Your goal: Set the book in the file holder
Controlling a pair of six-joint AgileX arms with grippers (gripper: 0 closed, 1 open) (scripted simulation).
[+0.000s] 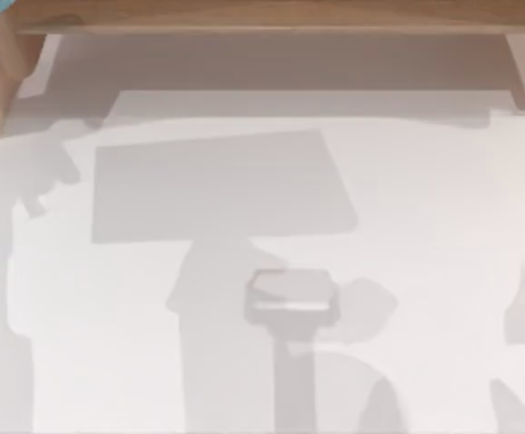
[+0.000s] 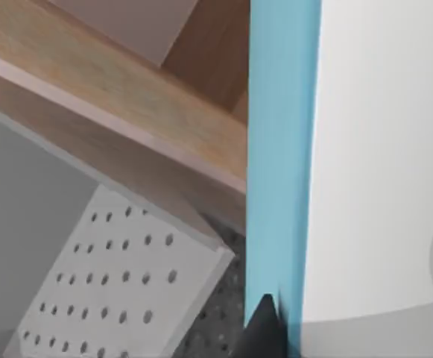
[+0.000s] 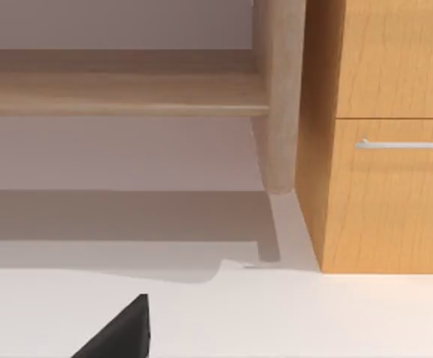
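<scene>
We see a white table [image 1: 425, 226], a light wooden shelf [image 1: 262, 16], a blue panel [image 2: 279, 149] and a grey perforated board [image 2: 127, 291].

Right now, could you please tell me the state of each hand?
Left hand: cannot be told; only a dark tip shows beside a blue panel.
Right hand: cannot be told; one dark finger shows above the white table.

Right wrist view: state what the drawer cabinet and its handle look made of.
The drawer cabinet looks like wood or wood-look laminate, matte, with visible orange-brown grain. Its handle looks like brushed metal, a thin pale silver bar, though painted plastic is possible.
</scene>
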